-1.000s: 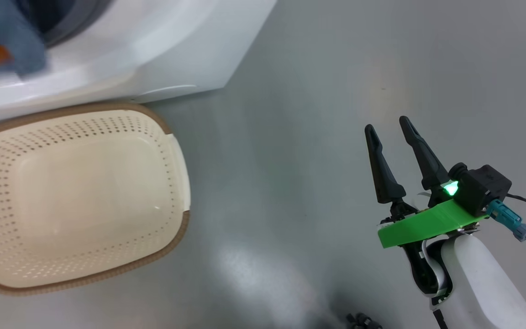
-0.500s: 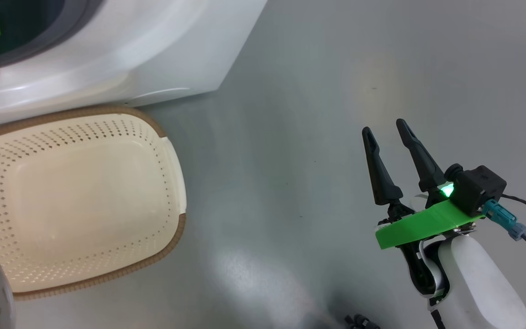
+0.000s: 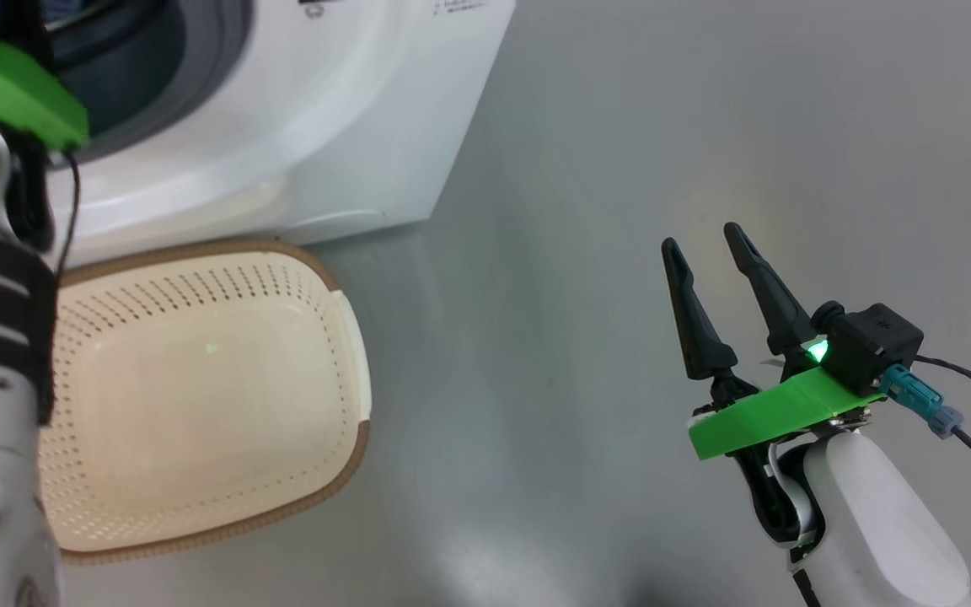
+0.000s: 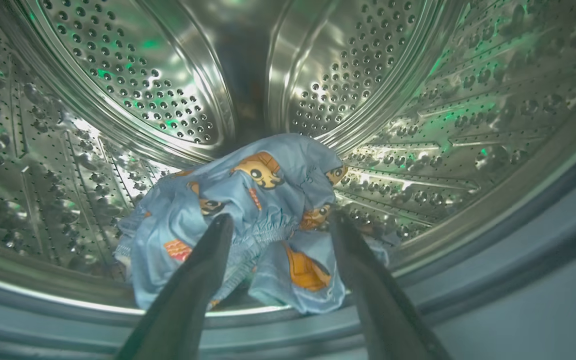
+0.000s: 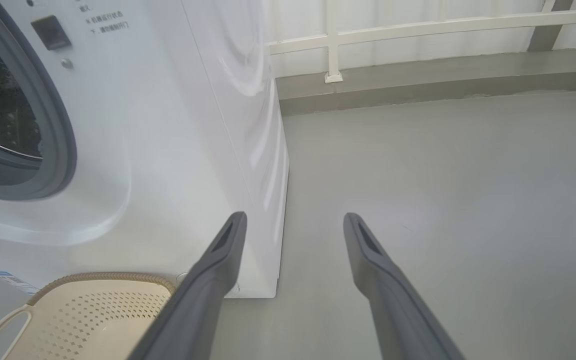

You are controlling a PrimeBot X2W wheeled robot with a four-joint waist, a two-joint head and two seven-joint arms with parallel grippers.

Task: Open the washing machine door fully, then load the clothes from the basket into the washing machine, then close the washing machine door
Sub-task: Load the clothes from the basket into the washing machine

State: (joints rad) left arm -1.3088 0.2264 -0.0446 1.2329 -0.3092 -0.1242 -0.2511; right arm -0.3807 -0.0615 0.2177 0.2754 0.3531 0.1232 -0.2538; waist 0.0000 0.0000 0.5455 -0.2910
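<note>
One heap of clothes [image 4: 268,185] low inside the washing machine [image 3: 325,126] drum, just past the tips of the left gripper [image 4: 282,219], spread apart and unclamped. One basket [image 3: 199,396] before the washing machine. Right gripper [image 3: 702,240] off to the machine's right, likewise spread.

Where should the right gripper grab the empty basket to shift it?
Probably the basket by the cream handle stretch on its right side, approached from the right by the open right gripper. That edge is thin and faces the gripper; the far rim lies close by the washing machine.
</note>
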